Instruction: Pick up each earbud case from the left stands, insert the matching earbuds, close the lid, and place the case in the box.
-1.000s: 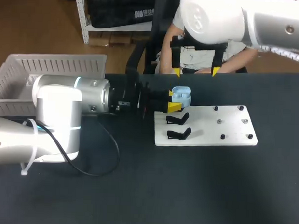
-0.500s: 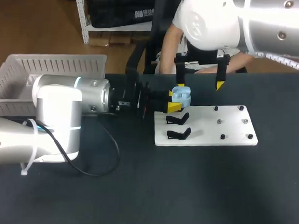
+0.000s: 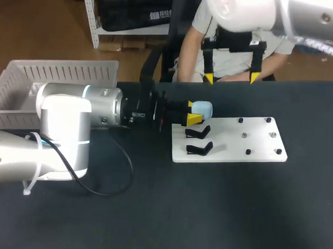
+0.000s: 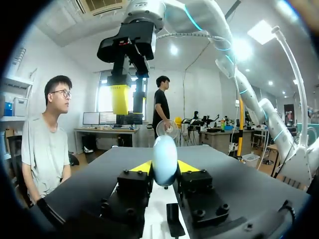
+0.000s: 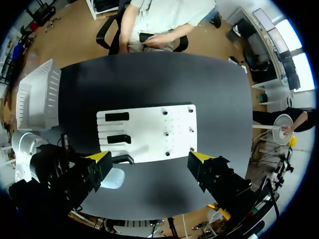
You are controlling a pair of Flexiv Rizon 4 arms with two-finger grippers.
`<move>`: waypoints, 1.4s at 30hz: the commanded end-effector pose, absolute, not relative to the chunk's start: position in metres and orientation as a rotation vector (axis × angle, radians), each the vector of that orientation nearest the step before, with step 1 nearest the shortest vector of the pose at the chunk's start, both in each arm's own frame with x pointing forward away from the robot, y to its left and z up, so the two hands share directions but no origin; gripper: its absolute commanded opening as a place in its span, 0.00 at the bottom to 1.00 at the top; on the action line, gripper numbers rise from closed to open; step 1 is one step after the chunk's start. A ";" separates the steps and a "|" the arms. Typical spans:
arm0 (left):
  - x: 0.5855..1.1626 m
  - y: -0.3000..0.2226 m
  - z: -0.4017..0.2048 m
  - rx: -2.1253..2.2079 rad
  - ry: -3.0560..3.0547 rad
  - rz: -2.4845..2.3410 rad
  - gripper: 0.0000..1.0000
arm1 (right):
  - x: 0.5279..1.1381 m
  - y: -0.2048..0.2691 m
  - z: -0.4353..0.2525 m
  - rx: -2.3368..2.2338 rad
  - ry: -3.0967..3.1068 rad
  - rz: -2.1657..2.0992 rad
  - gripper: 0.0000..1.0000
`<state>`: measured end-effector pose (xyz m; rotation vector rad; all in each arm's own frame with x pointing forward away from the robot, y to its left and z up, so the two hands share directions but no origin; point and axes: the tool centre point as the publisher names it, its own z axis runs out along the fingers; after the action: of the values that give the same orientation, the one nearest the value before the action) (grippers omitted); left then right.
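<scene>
Glossy plastic earbud case [image 3: 202,108]; matt black table [image 3: 152,211]; smooth white board [image 3: 259,145], perhaps plastic.

I see a black table [image 3: 207,213] with a white board [image 3: 231,144] lying flat on it, toward the far edge; six small dark studs [image 3: 244,135] stand on the board's right half; a black cable [image 3: 131,167] loops over the tabletop, left of the board.

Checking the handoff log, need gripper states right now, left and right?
Left gripper: shut on the light blue earbud case.
Right gripper: open, holding nothing.
</scene>
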<state>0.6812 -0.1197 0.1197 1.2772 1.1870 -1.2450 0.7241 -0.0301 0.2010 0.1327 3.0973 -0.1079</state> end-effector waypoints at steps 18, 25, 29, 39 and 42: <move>0.769 0.131 0.167 0.927 1.678 -0.543 0.00 | 0.683 -0.073 0.220 0.243 2.677 0.129 1.00; 0.808 0.197 0.143 0.798 1.851 -0.267 0.00 | 0.683 -0.073 0.220 0.243 2.677 0.129 1.00; 0.828 0.216 0.133 0.665 1.891 -0.243 0.00 | 0.683 -0.073 0.220 0.243 2.677 0.129 1.00; 0.843 0.216 0.133 0.653 1.909 -0.213 1.00 | 0.683 -0.073 0.220 0.243 2.677 0.129 1.00; 0.836 0.215 0.134 0.644 1.908 -0.208 1.00 | 0.683 -0.073 0.220 0.243 2.677 0.129 1.00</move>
<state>0.8442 0.2176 0.1336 0.7770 1.9088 -0.3988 0.6864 -0.0716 0.2215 0.2394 2.7290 0.1338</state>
